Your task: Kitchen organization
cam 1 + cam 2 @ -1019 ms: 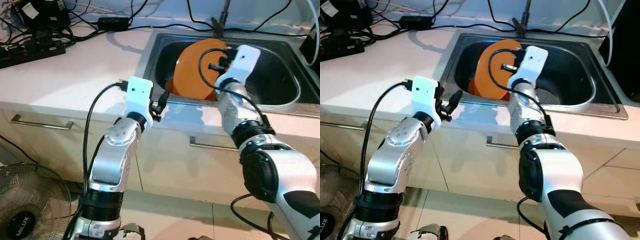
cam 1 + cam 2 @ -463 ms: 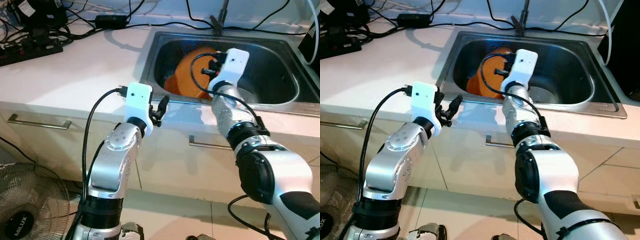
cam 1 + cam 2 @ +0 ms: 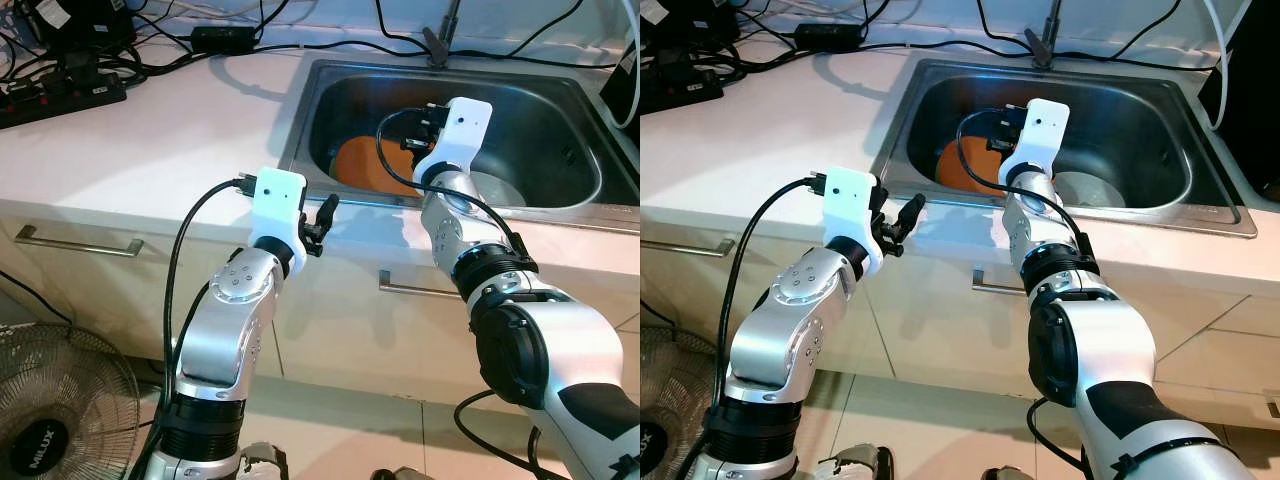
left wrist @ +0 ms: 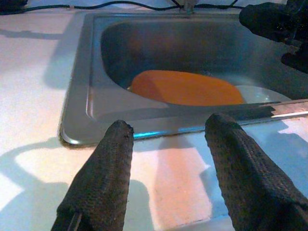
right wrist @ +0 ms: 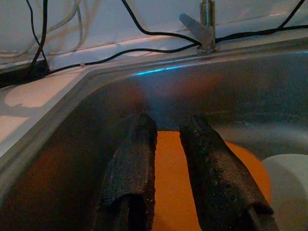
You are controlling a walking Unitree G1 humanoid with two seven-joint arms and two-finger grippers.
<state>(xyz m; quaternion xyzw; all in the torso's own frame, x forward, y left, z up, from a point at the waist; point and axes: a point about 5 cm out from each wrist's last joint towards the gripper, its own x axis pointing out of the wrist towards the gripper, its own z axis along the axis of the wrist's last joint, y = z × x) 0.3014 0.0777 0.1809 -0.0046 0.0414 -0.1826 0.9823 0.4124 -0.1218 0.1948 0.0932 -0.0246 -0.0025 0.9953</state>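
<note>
A steel kitchen sink is sitting in the white counter. The orange plate is lying at its left; stiff, slick, best pinched at the rim. My right gripper is hanging narrowly parted over it, my left gripper hovering wide at the near counter edge.

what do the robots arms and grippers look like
Both arms are silver metal with black joint rings. Each wrist carries a white boxy camera housing fed by a looping black cable. The left gripper and right gripper each have two long black fingers with a rough, textured surface.
</note>
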